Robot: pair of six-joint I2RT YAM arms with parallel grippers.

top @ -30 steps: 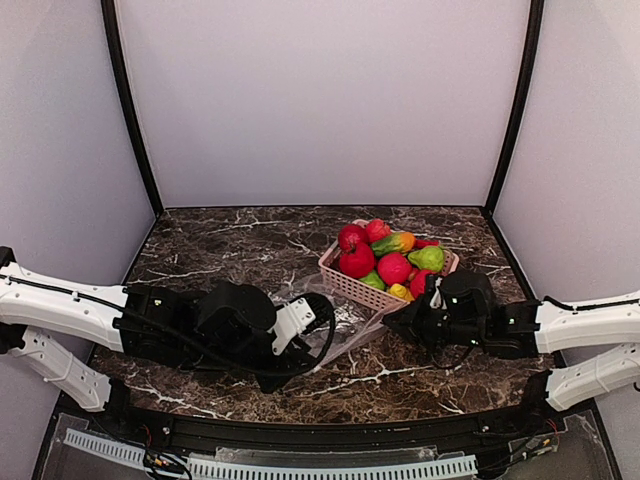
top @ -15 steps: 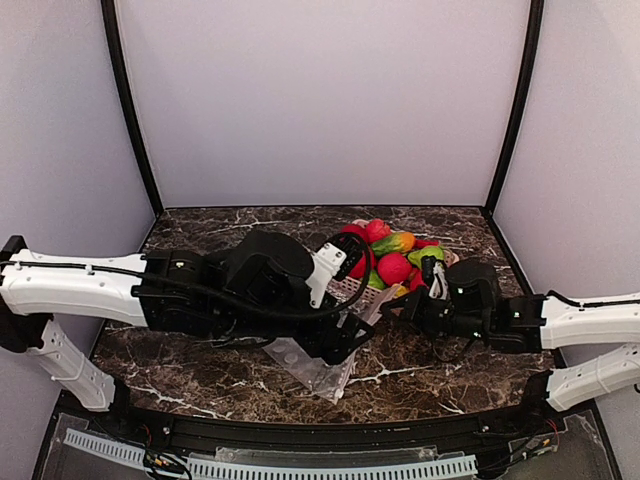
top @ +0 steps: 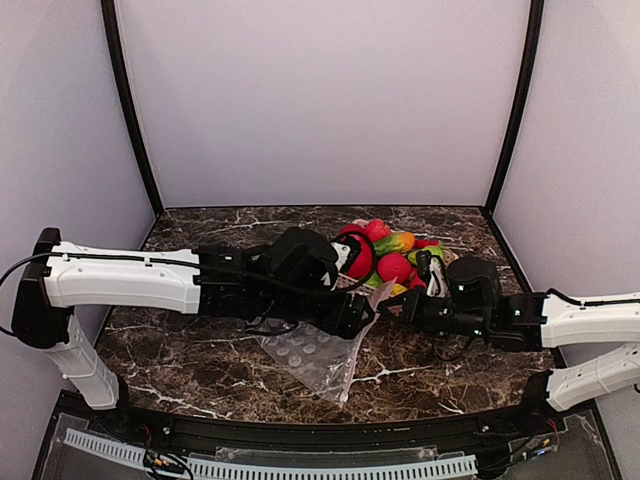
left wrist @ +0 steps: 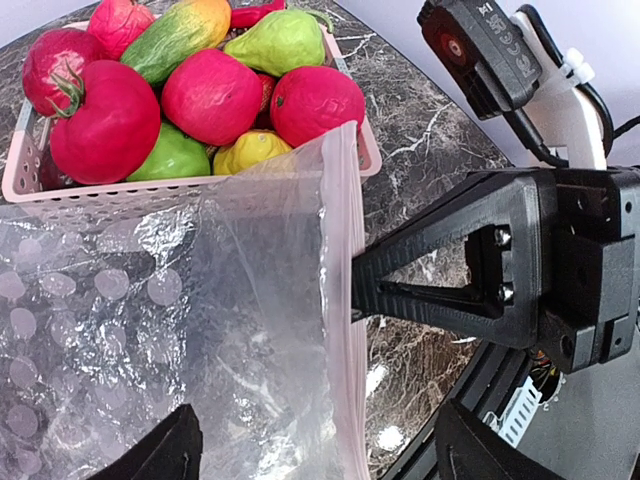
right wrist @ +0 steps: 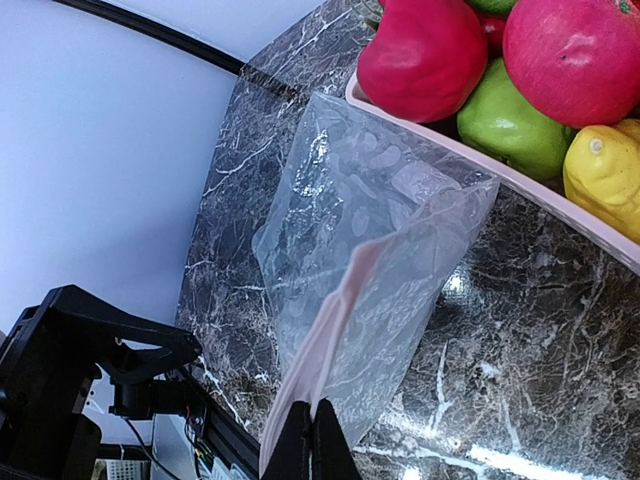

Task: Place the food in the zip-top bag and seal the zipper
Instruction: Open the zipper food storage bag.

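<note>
**Overhead view.** The zip-top bag (top: 305, 352) lies on the desk (top: 190, 345) near the centre, with its right end raised toward the two grippers. The left gripper (top: 358, 312) and right gripper (top: 393, 312) meet just on the near side of the basket (top: 440, 262). The basket stands at the far right and holds the food (top: 393, 267).

**Left wrist view.** The left gripper (left wrist: 320, 455) is spread wide, with nothing clamped between its fingertips (left wrist: 165, 455). The bag (left wrist: 180, 310) lies ahead of it, and the bag's far edge is against the basket (left wrist: 200, 190). The right gripper (left wrist: 365, 295) is pressed together on the zipper (left wrist: 347, 330), the pale strip on the bag's right edge. The food (left wrist: 210, 95) fills the basket.

**Right wrist view.** The right gripper (right wrist: 310, 440) pinches the near end of the zipper (right wrist: 325, 340). The bag (right wrist: 360, 230) stretches from there toward the basket (right wrist: 540, 190). All visible food (right wrist: 425, 55) sits in the basket.
</note>
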